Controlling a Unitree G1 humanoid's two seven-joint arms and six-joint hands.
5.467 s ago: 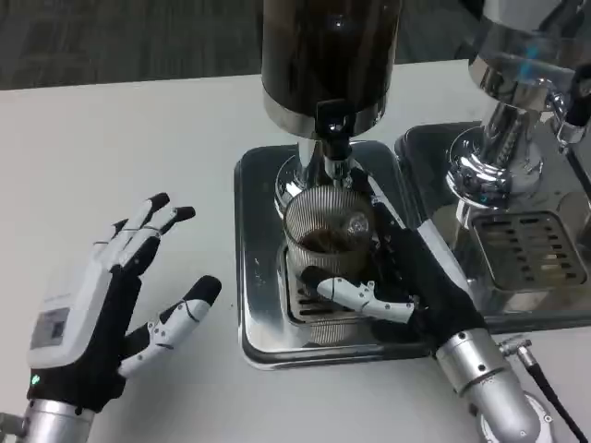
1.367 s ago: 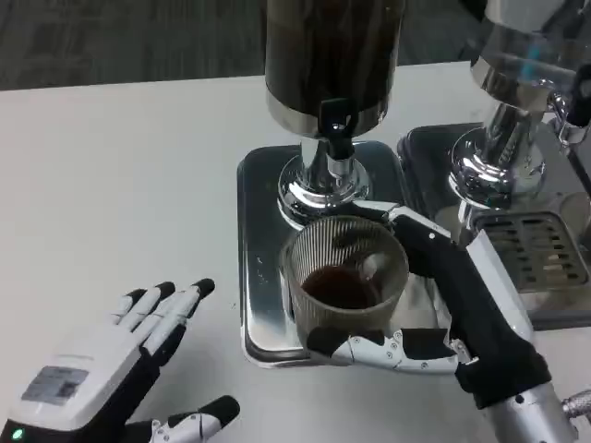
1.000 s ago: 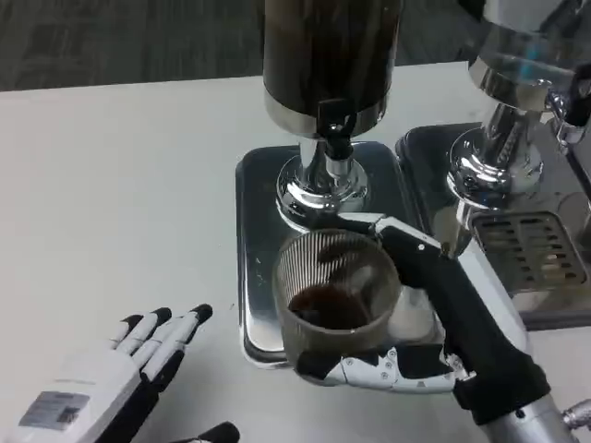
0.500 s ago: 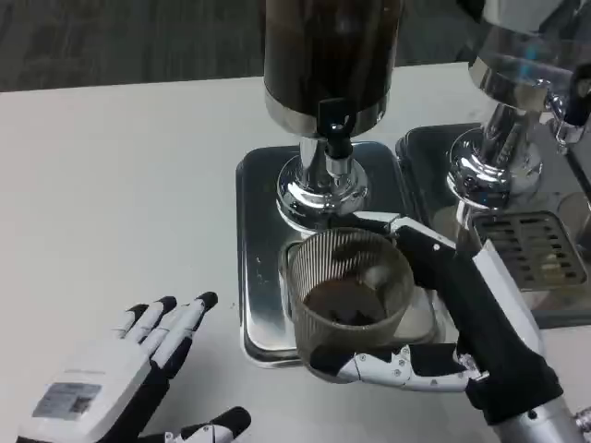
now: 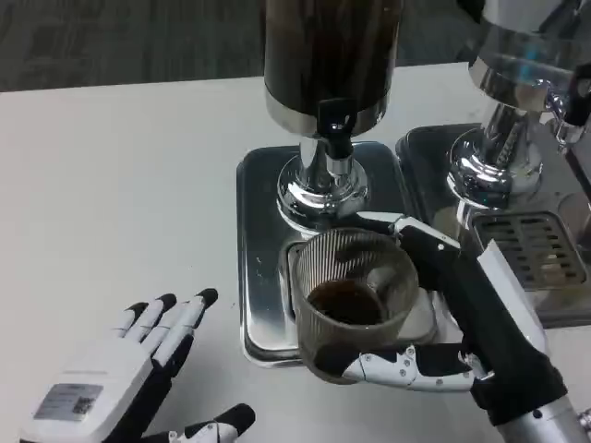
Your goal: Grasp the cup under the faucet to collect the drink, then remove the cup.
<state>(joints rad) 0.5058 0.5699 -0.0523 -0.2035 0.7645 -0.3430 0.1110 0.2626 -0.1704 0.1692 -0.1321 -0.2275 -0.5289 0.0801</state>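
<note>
A second chrome drink machine (image 5: pixel 503 138) stands beyond the right hand (image 5: pixel 480 323) and to its outer side, on its own steel tray (image 5: pixel 420 161). A slotted drip grate (image 5: pixel 536 247) is set in that tray, just beside the back of the hand. The white table (image 5: pixel 120 185) stretches bare ahead of the left hand (image 5: pixel 111 388), and past the table's far edge lies dark grey carpet (image 5: pixel 120 37).

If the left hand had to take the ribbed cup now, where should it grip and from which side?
Probably the cup's open left wall, mid-height, coming in sideways from the left. It stands upright with dark drink inside, and the right hand already wraps its right and front sides; the left hand lies open on that free side.
</note>
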